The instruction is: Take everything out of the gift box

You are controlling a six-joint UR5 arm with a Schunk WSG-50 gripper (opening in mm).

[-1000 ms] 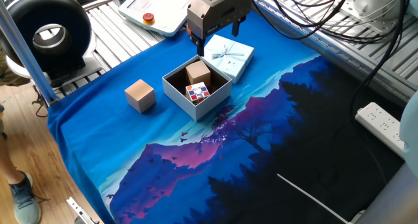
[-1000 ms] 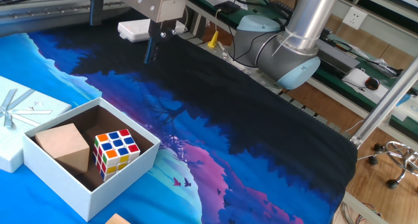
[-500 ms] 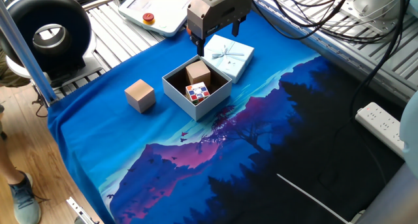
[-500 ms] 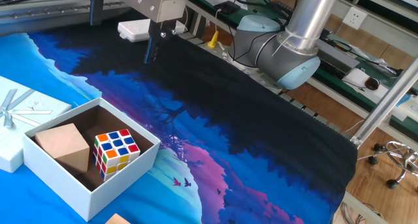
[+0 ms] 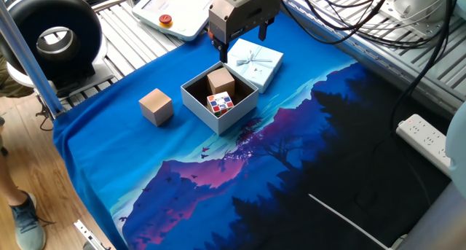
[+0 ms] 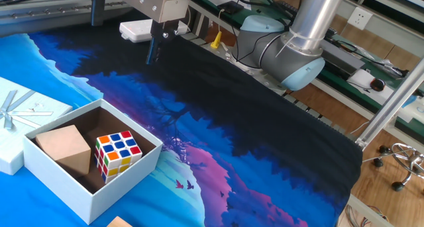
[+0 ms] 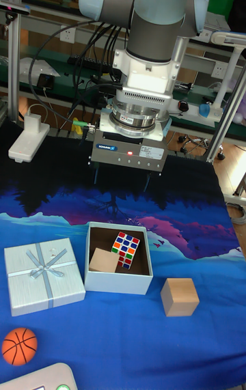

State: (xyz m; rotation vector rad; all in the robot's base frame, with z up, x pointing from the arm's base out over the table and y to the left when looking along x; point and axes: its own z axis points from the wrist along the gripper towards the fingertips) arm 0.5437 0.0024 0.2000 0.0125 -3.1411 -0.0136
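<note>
Currently gripper (image 7: 121, 177) hangs raised over the cloth (image 5: 306, 155), clear of the box, fingers (image 7: 96, 173) spread wide, holding nothing. Gift box (image 5: 200, 108) sits open on the cloth with both items inside: puzzle cube (image 5: 221, 102) and wooden cube (image 5: 220, 81), side by side, looking to touch in the other fixed view. Box lid (image 5: 255, 62) with ribbon bow lies flat just beside the box, seemingly touching a corner. Paler cube (image 5: 156, 106) stands outside, near the box's opposite side. Small orange ball (image 7: 19, 345) sits near the lid
</note>
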